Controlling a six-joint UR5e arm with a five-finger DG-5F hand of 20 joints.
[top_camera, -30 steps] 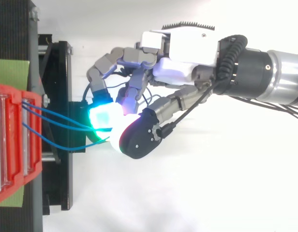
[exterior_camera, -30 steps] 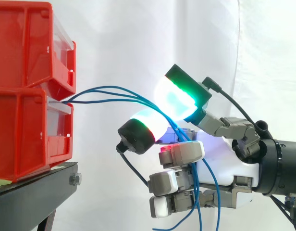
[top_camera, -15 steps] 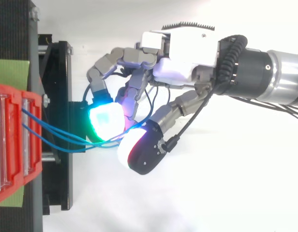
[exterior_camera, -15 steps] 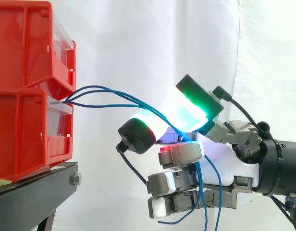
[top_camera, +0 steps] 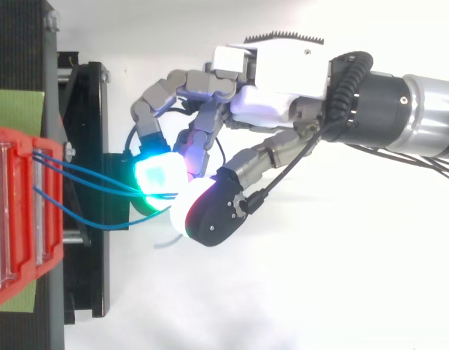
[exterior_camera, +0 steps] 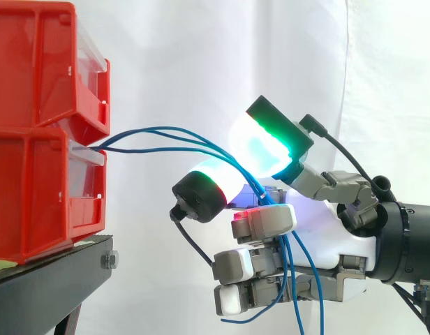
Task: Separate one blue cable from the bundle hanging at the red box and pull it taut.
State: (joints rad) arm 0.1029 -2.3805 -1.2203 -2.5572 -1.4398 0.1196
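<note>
Three blue cables (exterior_camera: 159,136) leave the slot between the two stacked red boxes (exterior_camera: 33,195) and run right to my hand (exterior_camera: 327,237). They pass between the green-glowing fingertip (exterior_camera: 267,139) and the thumb pad (exterior_camera: 201,192), then drop across the palm and through the curled lower fingers. From above, the thumb pad (top_camera: 206,211) presses against the glowing fingertip (top_camera: 160,175) with the cables (top_camera: 86,175) meeting between them. The cables arch up a little between box (top_camera: 20,219) and hand. Which cable is pinched I cannot tell.
The red boxes rest on a black stand (exterior_camera: 47,279) whose edge lies just left of and below the hand. A white curtain hangs behind. Loose cable ends (exterior_camera: 271,310) dangle under the hand.
The thumb, swung away from the green-glowing fingertip half a second ago, has closed back against it. The thumb has risen slightly in the side view, and the cables shifted with it.
</note>
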